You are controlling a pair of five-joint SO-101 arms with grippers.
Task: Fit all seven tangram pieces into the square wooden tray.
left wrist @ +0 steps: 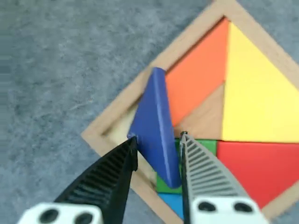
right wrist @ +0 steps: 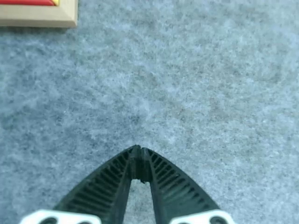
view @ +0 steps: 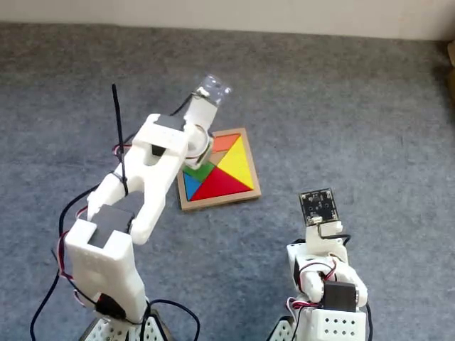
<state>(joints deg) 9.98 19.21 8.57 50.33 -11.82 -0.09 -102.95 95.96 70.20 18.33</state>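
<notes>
1. The left arm (view: 142, 185) is stretched from the lower left of the high view up towards the centre. Its wrist is bent down over the left part of the square wooden tray (view: 217, 201).
2. The left gripper (left wrist: 158, 138) is narrowed around a dark blue piece (left wrist: 156, 116). The black finger (left wrist: 110, 177) is pressed on one side of it and the grey finger (left wrist: 205, 177) on the other.
3. The dark blue piece is held tilted on edge rather than flat. Its upper part is seen beside the orange piece (left wrist: 198, 74).
4. The tray is placed just left of the centre of the high view on the grey carpet (view: 341, 106), turned slightly askew.
5. Lying flat inside the tray are the orange piece, a yellow piece (left wrist: 257, 93), a red piece (left wrist: 252, 168), a green piece (left wrist: 208, 145) and a light blue piece (left wrist: 170, 201). A brown triangular piece lies between the orange, yellow and green pieces.
6. The right arm (view: 323, 277) is folded back at the lower right of the high view, well apart from the tray.
7. The right gripper (right wrist: 140, 148) is pointed down at the carpet. Its fingertips are brought together and nothing is held between them.
8. A corner of the tray (right wrist: 42, 18) is caught in the right wrist view, away from that gripper.
</notes>
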